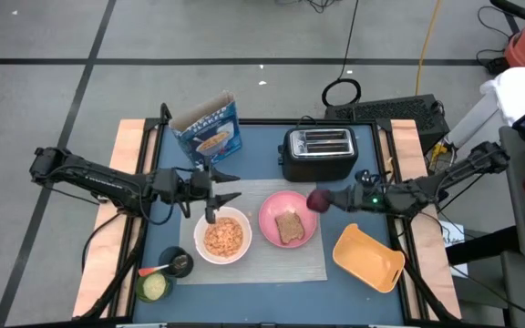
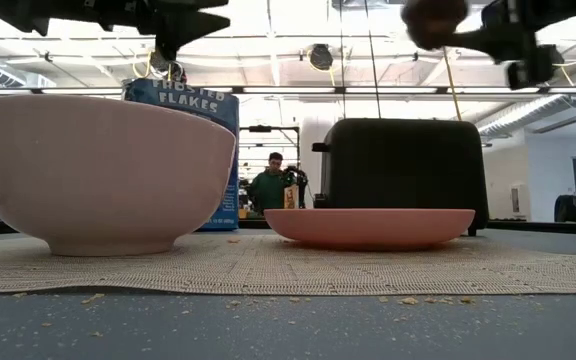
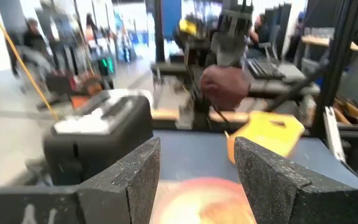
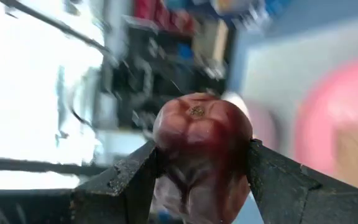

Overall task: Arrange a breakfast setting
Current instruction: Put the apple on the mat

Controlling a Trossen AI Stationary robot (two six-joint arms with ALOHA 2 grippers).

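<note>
The right end effector (image 1: 321,199) is gripping a small dark red fruit (image 1: 318,199), its two fingers pressed against the fruit's sides, and it is hanging in the air just past the rim of the pink plate (image 1: 269,219), on the toaster side. In the right wrist view the fruit (image 4: 202,146) is sitting squarely between the fingers, stem end facing the camera. The plate is resting on the grey mat (image 1: 285,268) with a slice of brown toast (image 1: 289,228) lying on it, and the white bowl (image 1: 223,256), filled with cereal, is standing beside it on the same mat. The black toaster (image 1: 317,152) is sitting behind the mat, a box of frosted flakes (image 1: 209,130) is standing to one side of it, and a yellow-orange dish (image 1: 369,259) is lying off the mat's corner.

The left end effector (image 1: 217,196) is hovering over the far edge of the bowl with its fingers apart and nothing between them.

To me the step in hand is bringing the fruit to the setting. The next move, I reckon, is asking the two arms to bring their grippers together in the air, so the open left one can take the fruit from the right. I am not spotting a spoon on the mat with any certainty.
</note>
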